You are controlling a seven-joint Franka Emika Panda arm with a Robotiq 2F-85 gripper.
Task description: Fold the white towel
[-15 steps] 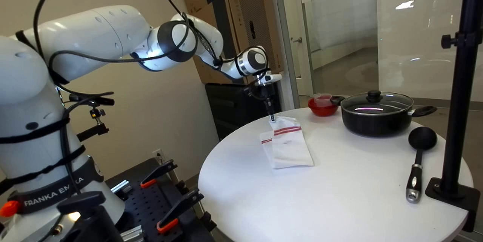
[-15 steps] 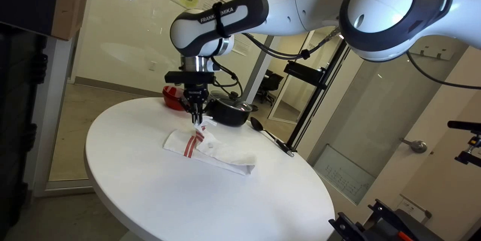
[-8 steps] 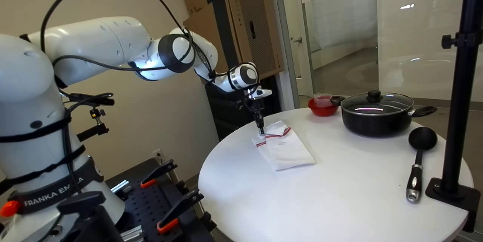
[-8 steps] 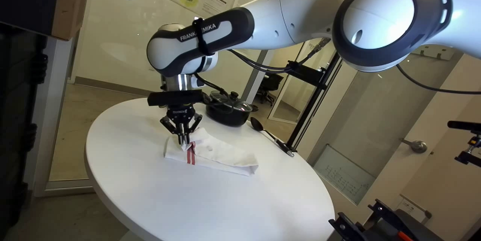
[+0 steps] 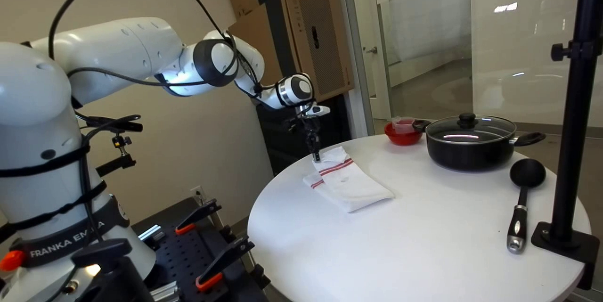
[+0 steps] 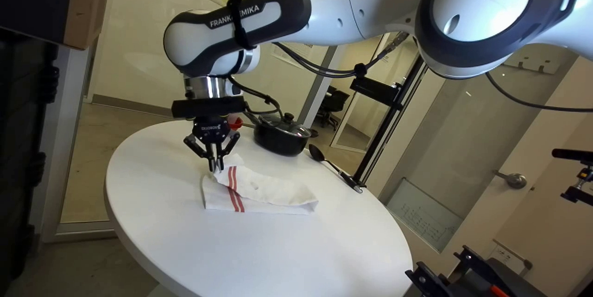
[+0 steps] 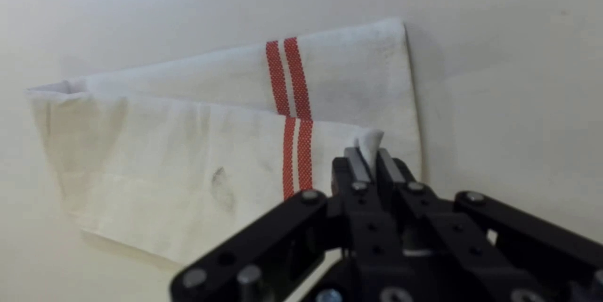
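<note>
Claw [image 7: 369, 153] pinches one corner of the white towel [image 7: 245, 142], which lies folded over on the table [image 5: 424, 245]. Compared with half a second ago, the claw sits farther from the black pot [image 5: 471, 156], and the red stripes [image 7: 305, 151] on the upper layer, bunched then, now run straight. Two stripes show on each of two layers. One towel, one pot, one ladle [image 5: 519, 217] and one red bowl [image 5: 403, 140] share the table.
</note>
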